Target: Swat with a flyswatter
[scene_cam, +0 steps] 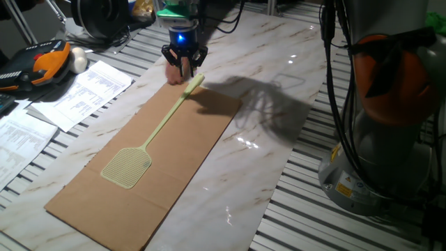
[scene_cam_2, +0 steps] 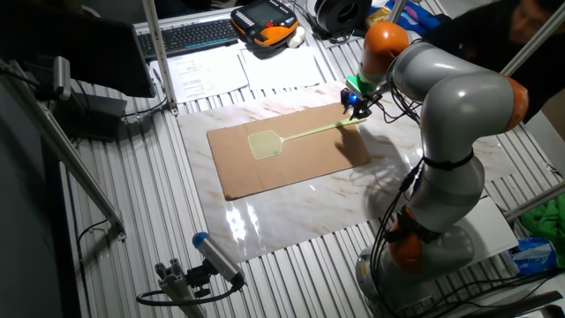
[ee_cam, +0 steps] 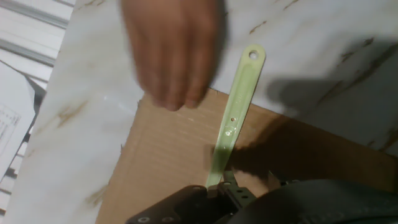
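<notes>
Marble-look tabletop [scene_cam: 279, 104] carrying flat brown cardboard sheet [scene_cam: 174, 160]; pale yellow-green plastic flyswatter [scene_cam: 143, 150] lying on it, mesh head far from black two-finger gripper [scene_cam: 184, 66], which is hovering over handle end, jaws partly open. Probably light, flexible; grip handle.

Flyswatter [scene_cam: 148, 145] on cardboard sheet [scene_cam: 104, 202]

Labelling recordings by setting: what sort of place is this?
Probably a robotics lab bench: a slatted metal table under a marble-look board, a keyboard and printed sheets beside the arm, with dangling cables.
</notes>
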Tool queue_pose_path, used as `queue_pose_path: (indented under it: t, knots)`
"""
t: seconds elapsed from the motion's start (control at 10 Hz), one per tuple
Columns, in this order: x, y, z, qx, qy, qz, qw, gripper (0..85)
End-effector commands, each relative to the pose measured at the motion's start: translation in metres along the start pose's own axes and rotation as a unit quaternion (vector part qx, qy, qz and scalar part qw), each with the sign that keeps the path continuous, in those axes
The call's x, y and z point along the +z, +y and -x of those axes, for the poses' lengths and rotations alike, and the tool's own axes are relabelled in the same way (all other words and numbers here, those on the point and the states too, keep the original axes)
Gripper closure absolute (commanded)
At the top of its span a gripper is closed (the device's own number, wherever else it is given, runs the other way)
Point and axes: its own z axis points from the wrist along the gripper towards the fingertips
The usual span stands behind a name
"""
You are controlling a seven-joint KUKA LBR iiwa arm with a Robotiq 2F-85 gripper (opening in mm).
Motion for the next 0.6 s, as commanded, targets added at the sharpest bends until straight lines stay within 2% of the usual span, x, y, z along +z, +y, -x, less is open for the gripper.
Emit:
queue_pose_path:
  t: [0.0, 0.5]
  knots:
    - [0.0010, 0.0004, 0.0009, 0.000, -0.001, 0.000, 1.0000, 51.0]
    - [0.0027, -0.0010, 0.0051, -0.008, 0.001, 0.001, 1.0000, 51.0]
